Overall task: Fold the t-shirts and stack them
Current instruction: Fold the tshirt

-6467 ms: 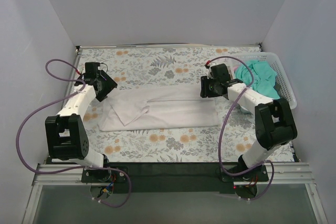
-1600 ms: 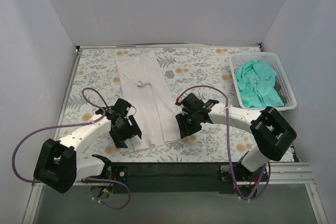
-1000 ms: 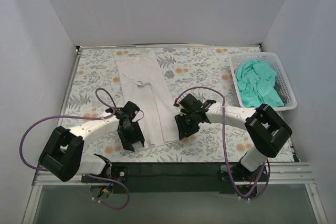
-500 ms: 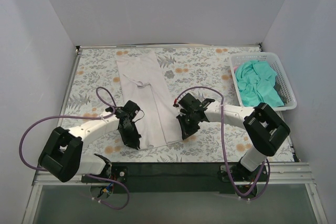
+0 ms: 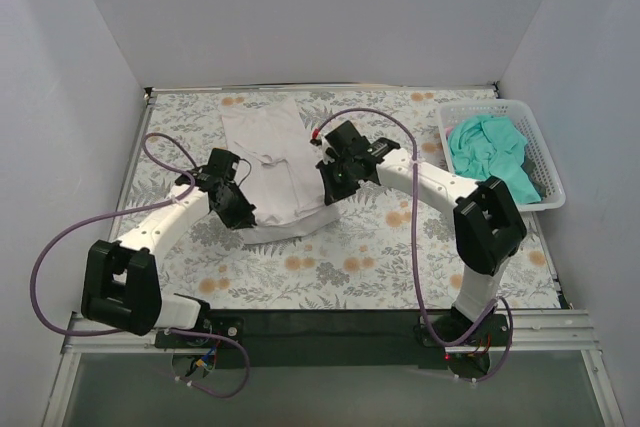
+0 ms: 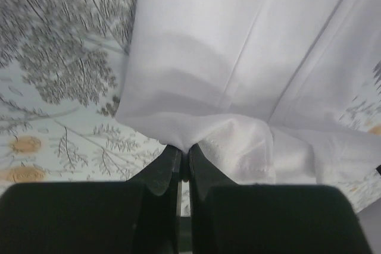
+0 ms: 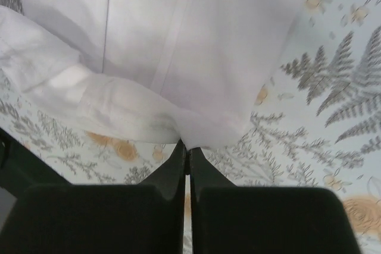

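The white t-shirt [image 5: 275,162] lies as a long folded strip down the middle of the floral table, its near end lifted and doubled back. My left gripper [image 5: 243,215] is shut on the near left corner of the white t-shirt [image 6: 238,75], the cloth pinched at the fingertips. My right gripper [image 5: 327,192] is shut on the near right corner of the same shirt [image 7: 196,46]. The teal-green t-shirt [image 5: 490,157] sits crumpled in the white basket [image 5: 545,162] at the far right.
The floral tablecloth [image 5: 400,247] covers the whole table. Purple cables loop from both arms. Grey walls close in the left, right and back sides. A black strip runs along the near edge by the arm bases.
Both grippers closed on the shirt's near corners and have lifted them away from the near edge, toward the far side. The near end of the shirt now folds over itself.
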### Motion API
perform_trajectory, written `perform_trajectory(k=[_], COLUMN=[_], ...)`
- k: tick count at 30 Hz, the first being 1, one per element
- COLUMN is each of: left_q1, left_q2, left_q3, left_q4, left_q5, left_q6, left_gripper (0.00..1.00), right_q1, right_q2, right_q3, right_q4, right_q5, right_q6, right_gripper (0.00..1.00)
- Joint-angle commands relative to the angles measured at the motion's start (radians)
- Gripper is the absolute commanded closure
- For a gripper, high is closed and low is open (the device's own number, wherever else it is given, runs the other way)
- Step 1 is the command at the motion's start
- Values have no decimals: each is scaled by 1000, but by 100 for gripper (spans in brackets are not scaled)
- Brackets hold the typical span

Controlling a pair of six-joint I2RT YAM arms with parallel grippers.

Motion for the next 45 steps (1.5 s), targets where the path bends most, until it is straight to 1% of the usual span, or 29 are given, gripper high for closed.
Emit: perform_trajectory(k=[1, 5, 9, 13, 19, 25, 30, 36, 45], left_q1=[79, 126, 176, 214, 245, 254, 261, 265, 266], left_q2=[15, 98, 150, 179, 219, 270, 273, 277, 328], left_q3=[70, 99, 98, 101, 105, 119, 99, 76, 75], left_q4=[110, 238, 340, 434, 529, 574, 600, 621, 634], left_q5=[-70, -107, -107, -110, -106, -104, -107, -124, -133], left_q6=[67, 100, 112, 123, 158, 195, 203, 203, 200], left_gripper=[100, 100, 100, 100, 100, 100, 100, 100, 100], right_q1=[-40, -72, -95, -117, -146, -153, -153, -153, -153], right_q2=[76, 173, 278, 334, 377, 408, 414, 437, 483], right_q3=[126, 299, 412, 470, 478, 478, 464, 466, 450], right_q4=[-18, -15, -4, 38, 114, 169, 219, 243, 278], right_q5=[11, 9, 1, 1, -14, -32, -58, -75, -29], right_q6=[-62, -111, -133, -142, -150, -170, -185, -197, -207], right_gripper=[99, 99, 99, 99, 99, 99, 99, 99, 99])
